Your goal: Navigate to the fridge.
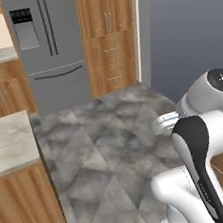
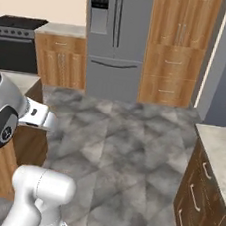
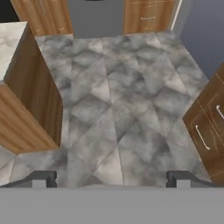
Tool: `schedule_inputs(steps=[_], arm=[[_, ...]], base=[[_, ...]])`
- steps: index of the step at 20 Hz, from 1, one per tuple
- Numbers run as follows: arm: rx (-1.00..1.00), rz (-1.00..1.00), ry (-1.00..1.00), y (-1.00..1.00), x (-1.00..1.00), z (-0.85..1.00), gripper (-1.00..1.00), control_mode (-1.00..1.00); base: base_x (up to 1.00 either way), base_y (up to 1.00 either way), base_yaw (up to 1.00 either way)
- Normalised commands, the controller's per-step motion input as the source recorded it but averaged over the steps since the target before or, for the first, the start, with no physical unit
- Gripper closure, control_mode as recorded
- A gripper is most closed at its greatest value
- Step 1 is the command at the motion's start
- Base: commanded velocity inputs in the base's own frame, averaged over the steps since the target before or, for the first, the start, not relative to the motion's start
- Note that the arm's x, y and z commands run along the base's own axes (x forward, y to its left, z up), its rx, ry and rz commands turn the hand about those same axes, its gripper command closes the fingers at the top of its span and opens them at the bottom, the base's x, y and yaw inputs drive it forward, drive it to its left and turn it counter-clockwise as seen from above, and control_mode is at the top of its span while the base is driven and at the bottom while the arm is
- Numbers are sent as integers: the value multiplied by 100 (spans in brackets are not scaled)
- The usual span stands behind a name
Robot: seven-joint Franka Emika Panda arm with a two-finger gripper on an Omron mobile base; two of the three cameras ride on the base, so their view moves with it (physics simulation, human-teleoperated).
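Fridge (image 2: 117,40): tall grey French-door unit, stood at the far end of the kitchen, across the open grey marbled floor (image 2: 125,151) from the robot. Two long dark vertical handles ran side by side at the door seam; a black panel sat above a dispenser recess on its left door; a bottom drawer carried a curved handle. In the left base view the fridge (image 1: 48,47) stood far left of centre.

Tall wooden cabinet (image 2: 177,47): directly right of the fridge, touching it, doors above and drawers below.

Low wooden cabinets (image 2: 60,61): directly left of the fridge, under a pale counter (image 2: 60,28).

Black stove (image 2: 13,42): further left of those cabinets.

Island counter (image 1: 7,142): near left, pale marbled top on wooden sides.

Dark wooden drawer unit (image 2: 200,191): near right, pale top, light bar handles.

Gripper (image 3: 112,178): jaws spread wide, nothing between them; the tips pointed down over bare floor, with the base of the fridge at the far top edge of the hand view.

Arm (image 1: 208,139): white, folded close over the base.
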Motion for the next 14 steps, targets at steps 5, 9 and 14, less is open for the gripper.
schedule_inputs(steps=[5,9,14], arm=[[0,0,0,0,0,0,-100,100],[0,0,0,0,0,0,-100,100],[0,0,0,0,0,0,-100,100]], base=[[100,-90,22],[100,-39,16],[100,13,6]])
